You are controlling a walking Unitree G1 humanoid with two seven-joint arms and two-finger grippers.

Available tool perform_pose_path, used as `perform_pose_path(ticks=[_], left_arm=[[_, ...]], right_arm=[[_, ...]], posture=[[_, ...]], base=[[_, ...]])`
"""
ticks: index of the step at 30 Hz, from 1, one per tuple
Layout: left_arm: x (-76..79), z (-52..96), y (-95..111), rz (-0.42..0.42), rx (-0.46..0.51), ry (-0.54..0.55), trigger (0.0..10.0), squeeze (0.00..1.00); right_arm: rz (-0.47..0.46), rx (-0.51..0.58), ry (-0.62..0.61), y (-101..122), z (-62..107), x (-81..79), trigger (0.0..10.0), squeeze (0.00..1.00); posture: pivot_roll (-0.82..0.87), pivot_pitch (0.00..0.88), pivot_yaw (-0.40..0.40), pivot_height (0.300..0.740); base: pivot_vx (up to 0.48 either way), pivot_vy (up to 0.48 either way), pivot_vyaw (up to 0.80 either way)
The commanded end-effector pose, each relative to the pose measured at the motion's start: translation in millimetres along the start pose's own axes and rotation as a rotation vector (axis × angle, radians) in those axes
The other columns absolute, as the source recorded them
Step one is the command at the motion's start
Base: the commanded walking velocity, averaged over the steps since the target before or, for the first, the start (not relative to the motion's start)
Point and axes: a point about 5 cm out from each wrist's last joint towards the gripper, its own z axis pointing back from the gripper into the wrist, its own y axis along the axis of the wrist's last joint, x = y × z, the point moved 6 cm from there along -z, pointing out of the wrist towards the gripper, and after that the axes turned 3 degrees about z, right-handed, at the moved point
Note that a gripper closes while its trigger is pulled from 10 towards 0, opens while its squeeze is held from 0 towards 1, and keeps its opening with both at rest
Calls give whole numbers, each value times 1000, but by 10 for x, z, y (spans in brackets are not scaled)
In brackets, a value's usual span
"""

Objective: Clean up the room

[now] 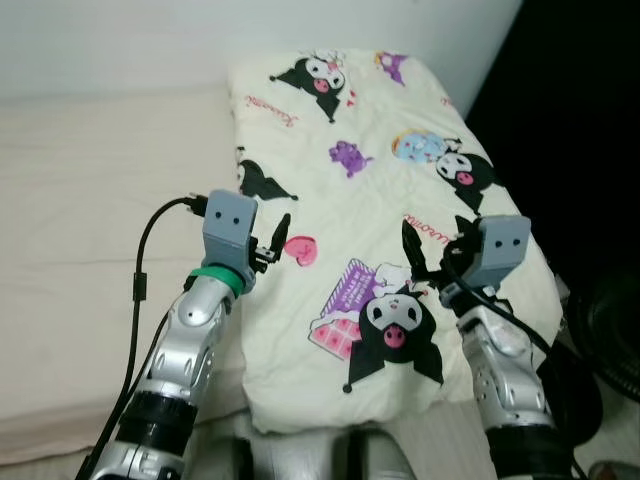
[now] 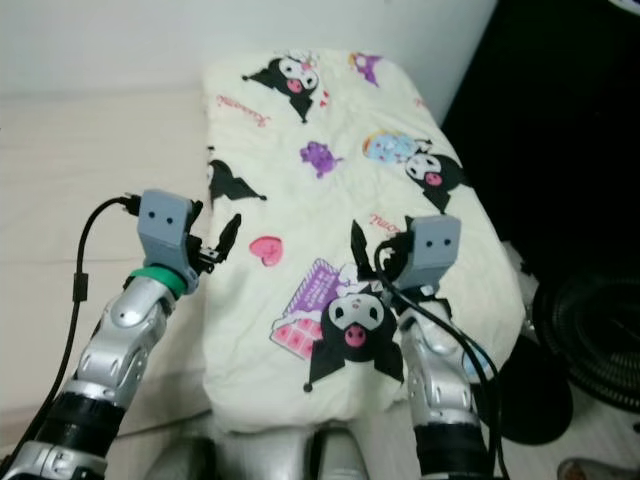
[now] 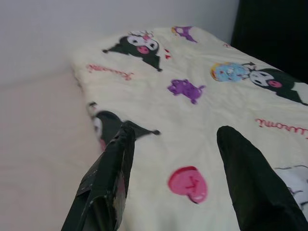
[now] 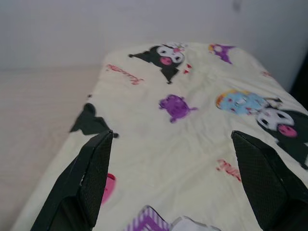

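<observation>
A plain white wall [image 1: 120, 45] is seen behind a bed covered by a pale beige sheet [image 1: 90, 250]. To the right of the bed, the space is taken up by deep black shadow [image 1: 570, 120]. Low at the right, a dark round object [image 2: 590, 340] with ribbed coils is made out beside a strip of light floor [image 2: 600, 440]. The lighting is soft and even.

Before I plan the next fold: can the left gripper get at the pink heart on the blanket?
Probably yes. The left gripper hangs open just beside the pink heart on the cartoon blanket, and nothing lies between them.
</observation>
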Motion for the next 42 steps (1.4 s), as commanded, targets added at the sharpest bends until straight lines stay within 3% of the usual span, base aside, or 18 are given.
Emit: perform_pose_path(ticks=[1, 2, 4, 6, 8, 9, 10, 11, 12, 14, 15, 16, 22, 29, 32, 37, 39, 42], left_arm=[[6, 67, -167, -36, -44, -6, 10000, 0], [-67, 158, -362, -77, -97, 7, 10000, 0], [-96, 190, -430, -80, -118, 14, 10000, 0], [-197, 332, -765, -112, -225, 35, 10000, 0], [-197, 332, -765, -112, -225, 35, 10000, 0], [-233, 399, -899, -123, -269, 40, 10000, 0], [-233, 399, -899, -123, -269, 40, 10000, 0], [-259, 546, -1180, -117, -374, 30, 10000, 0], [-259, 546, -1180, -117, -374, 30, 10000, 0], [-284, 911, -1700, -130, -583, 7, 10000, 0], [-284, 911, -1700, -130, -583, 7, 10000, 0], [-280, 1051, -1855, -130, -650, -5, 10000, 0], [-341, 1198, -1991, -163, -716, -7, 10000, 0], [-406, 1321, -2109, -185, -775, 7, 10000, 0], [-393, 1299, -2112, -122, -761, 42, 10000, 0], [-378, 1290, -2108, -112, -754, 36, 10000, 0], [-414, 1345, -2143, -99, -775, 52, 10000, 0], [-435, 1376, -2162, -93, -788, 60, 10000, 0]], right_arm=[[13, -36, 3, -123, 45, 1, 10000, 0], [34, -74, 11, -252, 64, -23, 10000, 0], [43, -86, 14, -289, 71, -28, 10000, 0], [77, -153, 13, -481, 104, -31, 10000, 0], [77, -153, 13, -481, 104, -31, 10000, 0], [89, -185, 12, -565, 122, -29, 10000, 0], [89, -185, 12, -565, 122, -29, 10000, 0], [95, -241, 14, -715, 162, -38, 10000, 0], [95, -241, 14, -715, 162, -38, 10000, 0], [69, -352, 32, -1006, 256, -88, 10000, 0], [69, -352, 32, -1006, 256, -88, 10000, 0], [71, -390, 44, -1105, 289, -119, 10000, 0], [82, -485, 91, -1347, 382, -298, 10000, 0], [109, -636, 130, -1700, 687, -426, 10000, 0], [5, -810, 162, -2045, 1159, -574, 10000, 0], [-85, -860, 129, -2149, 1330, -662, 10000, 0], [-195, -898, 21, -2233, 1473, -668, 10000, 0], [-185, -913, 12, -2267, 1546, -686, 10000, 0]], posture=[[-16, 35, 8, 707], [-11, 34, 7, 717], [-11, 34, 7, 722], [0, 29, 3, 731], [0, 29, 3, 731], [-1, 26, 1, 735], [-1, 26, 1, 735], [5, 21, -7, 735], [5, 21, -7, 735], [7, 17, -5, 735], [7, 17, -5, 735], [3, 14, 1, 735], [-2, 0, 24, 735], [-6, 0, 35, 735], [-3, 0, 29, 735], [-8, 0, 31, 735], [-9, 0, 36, 735], [-10, 0, 38, 735]], base=[[0, 0, 0], [0, 0, 0], [0, 0, 0], [0, 0, 0], [0, 0, 0], [0, 0, 0], [0, 0, 0], [0, 0, 0], [0, 0, 0], [0, 0, 0], [0, 0, 0], [0, 0, 0], [0, 0, 0], [0, 0, 0], [0, 0, 0], [0, 0, 0], [0, 0, 0], [0, 0, 0]])
